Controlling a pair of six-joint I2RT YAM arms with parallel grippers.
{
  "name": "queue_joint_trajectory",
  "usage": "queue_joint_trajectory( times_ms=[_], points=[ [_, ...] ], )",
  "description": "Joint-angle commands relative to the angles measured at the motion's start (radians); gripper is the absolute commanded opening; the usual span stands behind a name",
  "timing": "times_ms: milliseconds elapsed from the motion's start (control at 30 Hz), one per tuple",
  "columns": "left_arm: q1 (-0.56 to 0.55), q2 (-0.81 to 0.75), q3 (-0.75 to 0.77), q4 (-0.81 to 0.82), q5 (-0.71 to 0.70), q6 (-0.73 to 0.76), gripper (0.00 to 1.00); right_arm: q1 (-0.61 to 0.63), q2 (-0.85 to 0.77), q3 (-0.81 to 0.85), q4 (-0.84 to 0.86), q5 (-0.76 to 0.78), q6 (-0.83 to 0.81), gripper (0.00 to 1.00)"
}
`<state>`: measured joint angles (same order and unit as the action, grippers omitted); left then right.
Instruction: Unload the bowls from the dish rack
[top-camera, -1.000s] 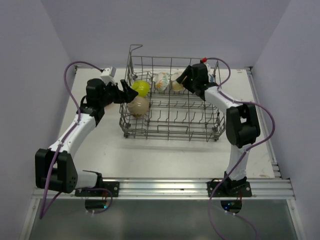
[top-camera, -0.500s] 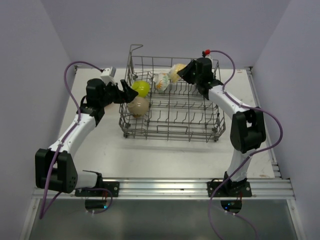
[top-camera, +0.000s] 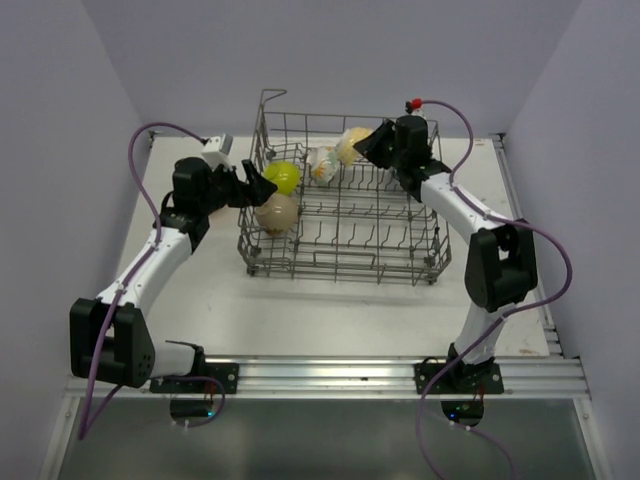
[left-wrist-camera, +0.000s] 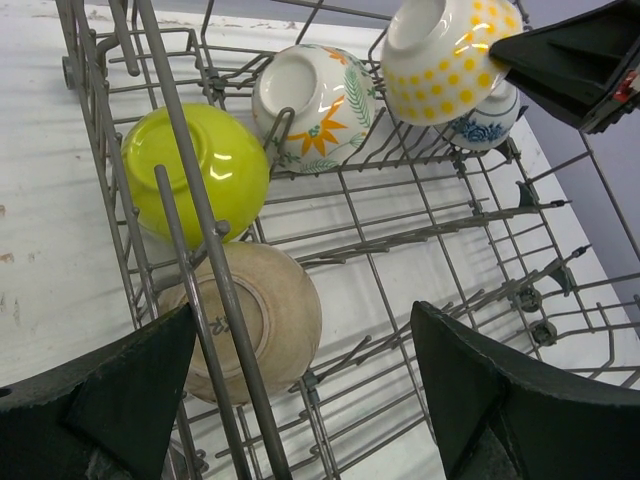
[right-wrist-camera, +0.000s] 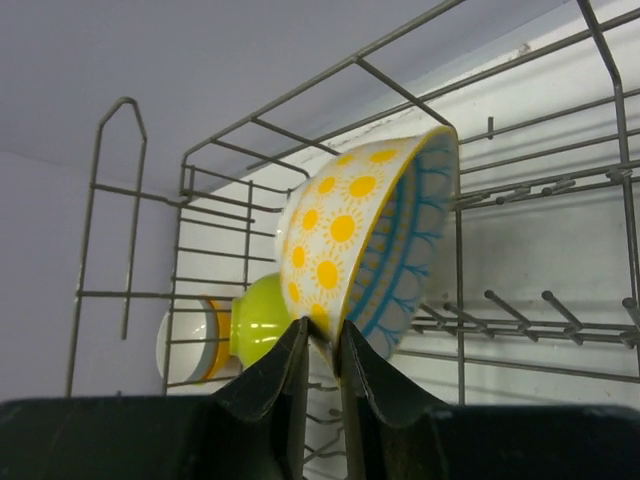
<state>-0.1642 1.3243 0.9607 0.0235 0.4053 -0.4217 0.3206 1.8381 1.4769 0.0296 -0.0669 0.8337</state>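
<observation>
The dish rack stands mid-worktop. In its left end a front bowl lies before a rear bowl; a third bowl lies right of that. The right claw pinches a fourth bowl by its rim above the back row.

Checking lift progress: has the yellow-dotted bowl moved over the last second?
Yes. Pinched by the right gripper, the yellow-dotted bowl has been lifted straight up.
</observation>
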Motion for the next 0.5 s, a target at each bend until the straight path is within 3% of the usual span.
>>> queue_joint_trajectory(
  times_ms=[0,167,400,467],
  points=[
    [-0.009,-0.05,0.019,0.03,-0.011,0.035,0.91,-0.005,-0.117,0.014,0.003,-0.011,-0.012,0.01],
    [-0.009,-0.051,0.023,0.016,-0.049,0.047,0.91,-0.006,-0.122,0.049,-0.019,-0.068,-0.001,0.0],
    [-0.009,-0.063,0.019,0.003,-0.083,0.066,0.92,-0.008,-0.174,-0.038,-0.017,-0.097,-0.005,0.0],
    [-0.009,-0.06,0.019,0.0,-0.088,0.067,0.93,-0.011,-0.2,-0.067,-0.054,-0.085,-0.025,0.14]
  ],
)
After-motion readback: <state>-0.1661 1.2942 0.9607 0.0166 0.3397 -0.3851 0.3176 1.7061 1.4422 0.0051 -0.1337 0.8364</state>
